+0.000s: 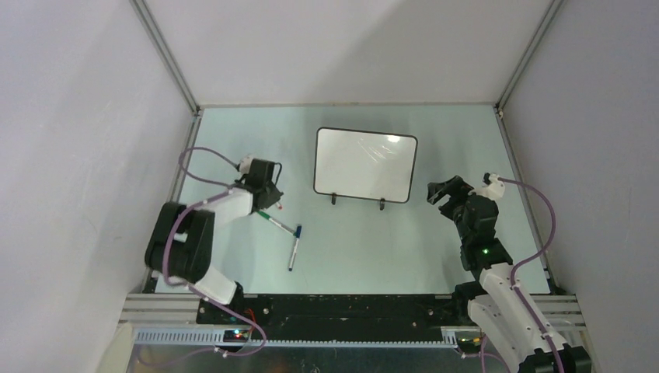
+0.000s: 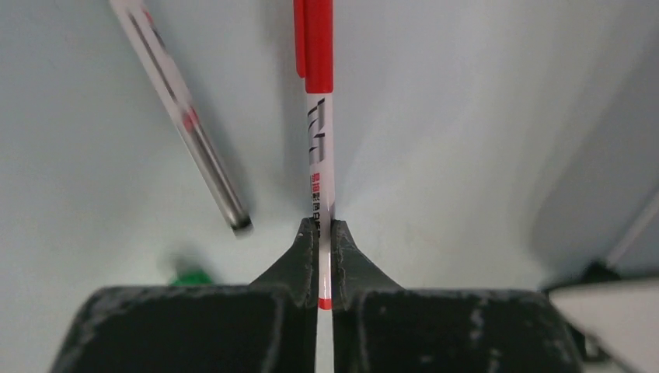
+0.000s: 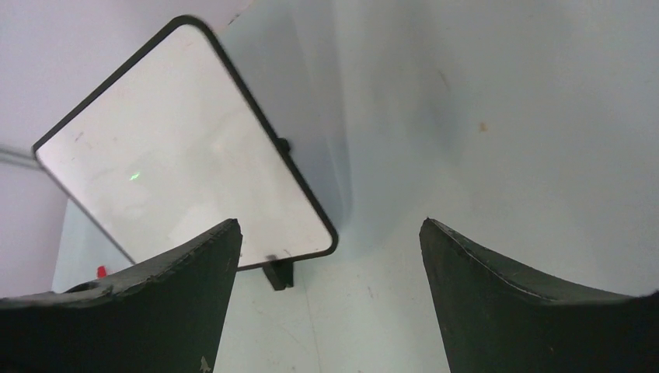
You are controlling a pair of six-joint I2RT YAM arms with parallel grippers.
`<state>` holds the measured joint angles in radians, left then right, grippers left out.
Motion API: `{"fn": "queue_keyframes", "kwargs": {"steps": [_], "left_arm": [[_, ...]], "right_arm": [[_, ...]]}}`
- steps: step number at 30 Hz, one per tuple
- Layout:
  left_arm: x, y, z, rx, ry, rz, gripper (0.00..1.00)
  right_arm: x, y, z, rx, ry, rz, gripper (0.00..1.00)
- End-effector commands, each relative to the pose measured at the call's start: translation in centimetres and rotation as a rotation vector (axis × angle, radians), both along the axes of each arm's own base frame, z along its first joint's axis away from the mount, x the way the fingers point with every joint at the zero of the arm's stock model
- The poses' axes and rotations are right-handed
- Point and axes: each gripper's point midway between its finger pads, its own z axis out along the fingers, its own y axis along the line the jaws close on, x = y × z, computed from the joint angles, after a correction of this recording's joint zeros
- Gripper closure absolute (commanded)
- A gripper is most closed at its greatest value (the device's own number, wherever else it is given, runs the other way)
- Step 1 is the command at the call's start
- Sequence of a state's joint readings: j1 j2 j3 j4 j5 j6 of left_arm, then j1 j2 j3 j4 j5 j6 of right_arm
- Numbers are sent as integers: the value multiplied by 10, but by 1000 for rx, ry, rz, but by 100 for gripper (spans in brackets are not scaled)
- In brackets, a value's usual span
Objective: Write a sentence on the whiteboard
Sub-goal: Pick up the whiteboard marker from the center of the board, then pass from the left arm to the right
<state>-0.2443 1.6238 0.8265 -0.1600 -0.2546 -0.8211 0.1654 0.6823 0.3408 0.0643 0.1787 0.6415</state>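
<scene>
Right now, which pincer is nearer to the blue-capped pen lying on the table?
Left. The left pincer, shut on a red marker, sits just beyond and left of the blue-capped pen; the right pincer hangs open far to its right.

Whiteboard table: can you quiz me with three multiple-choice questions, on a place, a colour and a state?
1. Where does the whiteboard stand? A) middle of the table, toward the back B) against the left wall C) on the right arm
2. Cap colour of the marker in the left gripper? A) blue B) red C) black
3. How is the right gripper? A) shut on a marker B) open, empty C) shut, empty
1 A: top view shows it centred. 2 B: left wrist view shows red. 3 B: jaws wide, nothing between.
</scene>
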Motion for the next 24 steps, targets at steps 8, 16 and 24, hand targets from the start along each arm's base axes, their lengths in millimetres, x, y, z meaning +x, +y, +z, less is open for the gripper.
{"fn": "queue_keyframes", "kwargs": {"steps": [8,16,24], "left_arm": [[-55,-115,126,-219,-753,-555,100],[-117,-201,170,-471,-953,-1026,100],[-151,-276,170,-454,-929,-1229,100]], "right_arm": [[-19,112,78,-103,-324,543,16],[-47,187,83,-121,-401,819,16],[-57,207,84,-95,-422,902,24]]}}
